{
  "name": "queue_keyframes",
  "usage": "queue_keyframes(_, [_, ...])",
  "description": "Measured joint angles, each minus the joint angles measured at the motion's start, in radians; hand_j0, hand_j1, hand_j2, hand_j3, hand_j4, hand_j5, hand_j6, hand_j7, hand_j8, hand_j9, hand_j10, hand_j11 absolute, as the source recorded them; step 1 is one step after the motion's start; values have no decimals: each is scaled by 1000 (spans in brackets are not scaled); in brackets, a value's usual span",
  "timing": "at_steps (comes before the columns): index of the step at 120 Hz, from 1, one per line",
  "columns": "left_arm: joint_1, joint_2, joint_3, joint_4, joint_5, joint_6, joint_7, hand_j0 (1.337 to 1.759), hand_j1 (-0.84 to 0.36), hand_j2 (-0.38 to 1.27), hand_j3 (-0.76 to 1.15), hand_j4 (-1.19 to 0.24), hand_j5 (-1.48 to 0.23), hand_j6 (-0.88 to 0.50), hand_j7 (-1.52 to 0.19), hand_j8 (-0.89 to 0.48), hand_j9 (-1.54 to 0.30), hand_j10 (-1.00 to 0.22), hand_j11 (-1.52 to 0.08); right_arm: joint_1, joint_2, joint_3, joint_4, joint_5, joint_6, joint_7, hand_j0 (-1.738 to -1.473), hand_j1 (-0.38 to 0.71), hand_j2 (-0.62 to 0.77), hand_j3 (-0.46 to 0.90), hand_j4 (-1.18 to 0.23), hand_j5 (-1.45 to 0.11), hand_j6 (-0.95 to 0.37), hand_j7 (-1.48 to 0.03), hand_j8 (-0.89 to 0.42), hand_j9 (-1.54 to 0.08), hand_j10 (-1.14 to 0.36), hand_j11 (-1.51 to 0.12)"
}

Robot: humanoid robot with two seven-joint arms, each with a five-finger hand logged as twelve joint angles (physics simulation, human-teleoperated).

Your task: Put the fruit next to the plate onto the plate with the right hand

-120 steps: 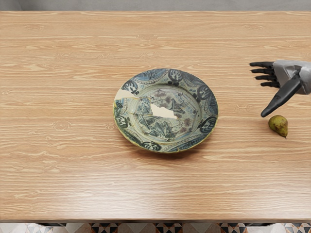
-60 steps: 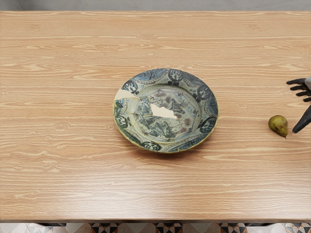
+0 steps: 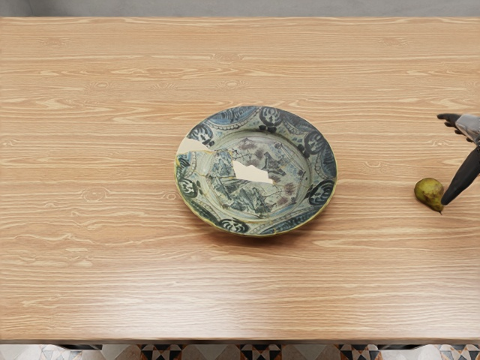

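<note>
the right hand (image 3: 469, 129) is mostly cut off by the right edge; its pose can't be told.

Pale wood with long, streaky grain makes up the table (image 3: 90, 262), its finish smooth with a soft sheen and a bright glare along the front. At centre frame, a glazed ceramic plate (image 3: 225, 116) carries a soft sheen over its blue-green painting; pale, dull patches show at its left rim and in the middle. At right, the pear (image 3: 429, 193) has matt, speckled skin. At the right edge, the right hand (image 3: 468, 129) shows matt black and smooth grey casing.
</note>
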Motion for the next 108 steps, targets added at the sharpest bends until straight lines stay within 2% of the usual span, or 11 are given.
queue_keyframes(63, [1, 0, 0, 0, 0, 0, 0, 1658, 325, 4, 0, -21, -27, -21, -27, -21, -27, -21, -27, -121, 94, -1, 24, -84, -189, 0, -1658, -341, 1, 0, -16, -13, -19, -11, -17, -12, -15, -12])
queue_keyframes(91, [1, 0, 0, 0, 0, 0, 0, 1658, 325, 4, 0, -21, -27, -21, -27, -21, -27, -21, -27, -176, 99, -1, 24, -117, -309, 0, -1658, -299, -5, 0, -50, -58, -53, -57, -51, -58, -49, -57])
queue_keyframes(108, [1, 0, 0, 0, 0, 0, 0, 1658, 325, 4, 0, -21, -27, -21, -27, -21, -27, -21, -27, -199, 104, -2, 24, -136, -342, 0, -1658, -225, -17, 0, -112, -139, -114, -138, -113, -138, -111, -138])
